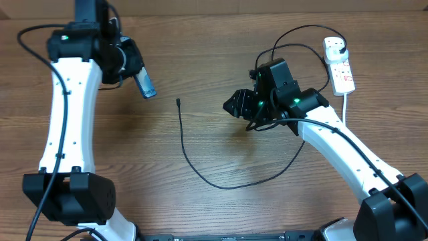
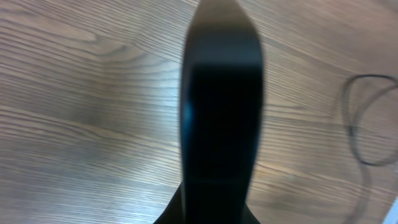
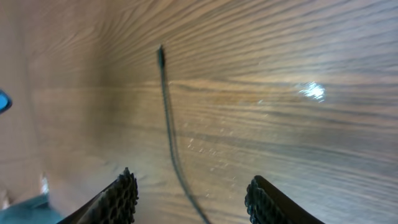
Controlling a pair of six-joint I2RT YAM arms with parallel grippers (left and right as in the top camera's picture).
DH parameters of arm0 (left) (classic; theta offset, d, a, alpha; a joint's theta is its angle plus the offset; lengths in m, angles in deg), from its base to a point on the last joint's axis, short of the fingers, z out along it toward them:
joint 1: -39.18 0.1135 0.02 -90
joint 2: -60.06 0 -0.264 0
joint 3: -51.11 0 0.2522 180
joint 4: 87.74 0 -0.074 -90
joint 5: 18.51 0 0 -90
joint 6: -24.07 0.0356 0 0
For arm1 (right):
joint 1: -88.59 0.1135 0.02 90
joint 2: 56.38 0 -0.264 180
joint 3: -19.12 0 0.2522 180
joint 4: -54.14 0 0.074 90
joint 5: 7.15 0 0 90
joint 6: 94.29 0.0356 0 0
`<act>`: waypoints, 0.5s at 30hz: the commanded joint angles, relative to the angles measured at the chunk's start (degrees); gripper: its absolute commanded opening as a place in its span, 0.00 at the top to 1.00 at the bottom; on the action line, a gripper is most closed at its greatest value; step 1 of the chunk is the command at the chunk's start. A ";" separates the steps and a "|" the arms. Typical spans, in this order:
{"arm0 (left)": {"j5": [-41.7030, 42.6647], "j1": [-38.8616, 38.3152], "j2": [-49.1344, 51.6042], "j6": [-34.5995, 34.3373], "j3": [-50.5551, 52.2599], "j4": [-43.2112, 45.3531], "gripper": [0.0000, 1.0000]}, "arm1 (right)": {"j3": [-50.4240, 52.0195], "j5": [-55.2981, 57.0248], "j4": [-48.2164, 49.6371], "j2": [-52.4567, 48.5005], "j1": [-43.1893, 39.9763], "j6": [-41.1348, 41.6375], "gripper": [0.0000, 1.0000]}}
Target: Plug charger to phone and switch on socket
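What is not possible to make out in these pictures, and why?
- Phone port: too small overhead; in the left wrist view a blurred black shape fills the centre.
- Socket switch position: too small overhead, outside both wrist views.
- Charger lower run: cut by the right wrist view's bottom edge.

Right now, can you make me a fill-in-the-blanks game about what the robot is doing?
1. The left gripper holds the ____.
2. The right gripper is ____ and holds nothing.
3. The charger has its small tip lying on the ____.
Missing words: phone; open; table.
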 commanded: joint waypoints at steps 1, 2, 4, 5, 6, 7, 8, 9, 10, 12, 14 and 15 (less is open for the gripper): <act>-7.48 -2.60 1.75 -1.22 0.42 0.46 0.96 | -1.42 4.11 0.46 0.09 0.22 -0.07 0.41; -7.48 -3.41 2.75 -1.22 0.46 0.46 0.96 | -1.42 4.07 0.44 0.09 0.22 -0.07 0.40; -7.50 -4.59 4.83 -1.22 0.46 0.50 0.96 | -1.42 4.07 0.00 0.09 0.22 -0.07 0.39; -7.48 -5.07 6.27 -1.22 0.46 0.74 0.96 | -1.42 4.09 -0.48 0.09 0.22 -0.07 0.39; -7.48 -5.40 7.56 -1.22 0.46 0.94 0.96 | -1.42 4.09 -0.85 0.09 0.22 -0.07 0.39; -7.34 -5.55 8.81 -1.22 0.46 1.05 0.96 | -1.42 4.11 -1.27 0.09 0.22 -0.07 0.38; -6.93 -5.70 10.27 -1.22 0.46 1.09 0.96 | -1.42 4.09 -1.68 0.09 0.22 -0.07 0.38; -6.05 -5.75 11.41 -1.20 0.46 1.14 0.96 | -1.42 4.07 -2.05 0.09 0.22 -0.07 0.37; -4.63 -5.75 12.63 -1.18 0.46 1.20 0.96 | -1.42 4.09 -2.49 0.09 0.22 -0.09 0.37; -1.70 -5.75 14.56 -1.18 0.46 1.40 0.96 | -1.42 4.07 -2.93 0.09 0.22 -0.07 0.36; 1.11 -5.75 16.61 -1.18 0.46 1.57 0.96 | -1.42 4.04 -3.15 0.09 0.22 -0.07 0.36; 1.95 -5.75 17.57 -1.18 0.46 1.62 0.96 | -1.42 4.02 -3.19 0.09 0.22 -0.07 0.36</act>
